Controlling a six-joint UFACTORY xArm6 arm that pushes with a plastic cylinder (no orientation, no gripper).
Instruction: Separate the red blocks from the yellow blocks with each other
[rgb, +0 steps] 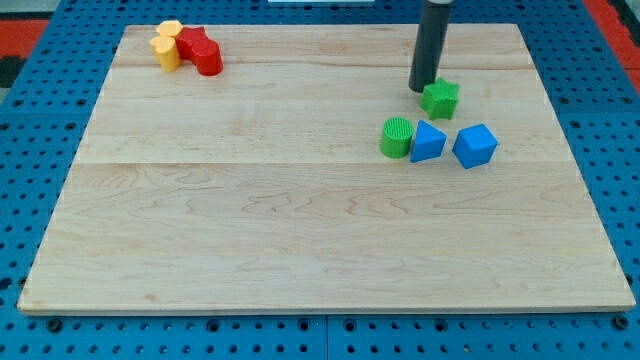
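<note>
no fingers on this rig, just a rod holding nothing; my tip sits just left of the green star block. red blocks touch yellow blocks at desk top-left, well apart from tip.

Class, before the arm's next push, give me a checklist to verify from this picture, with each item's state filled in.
1. My tip near the red blocks: not ok; it sits beside the green star block.
2. Red blocks apart from the yellow blocks: not ok, touching.
3. Path leftward free of blocks: ok.
4. All blocks on the board: ok.
5. Tip touching the star: cannot tell.
</note>
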